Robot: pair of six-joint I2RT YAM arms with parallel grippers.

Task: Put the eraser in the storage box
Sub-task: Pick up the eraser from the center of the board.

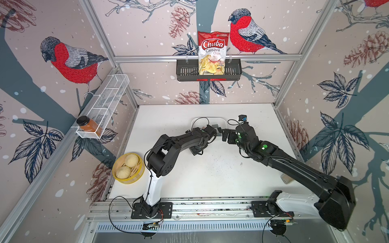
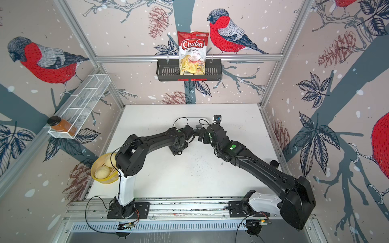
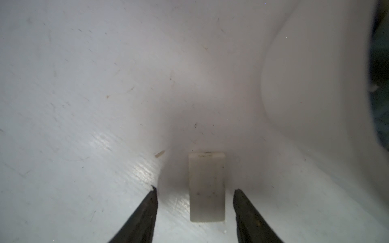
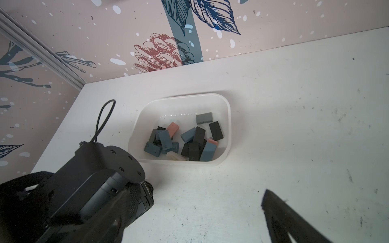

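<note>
Left claw (image 3: 195, 189) stands about half open, fingertips (image 3: 145, 216) either side of the white eraser (image 3: 207, 187) without touching it, which lies on the counter (image 3: 84, 105) just outside the storage box (image 3: 305, 84) wall: seemingly the pick step, next needing a squeeze, lift and carry over the rim.

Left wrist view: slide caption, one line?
White eraser on the table, framed by the open left pincer, beside the storage box wall.
</note>
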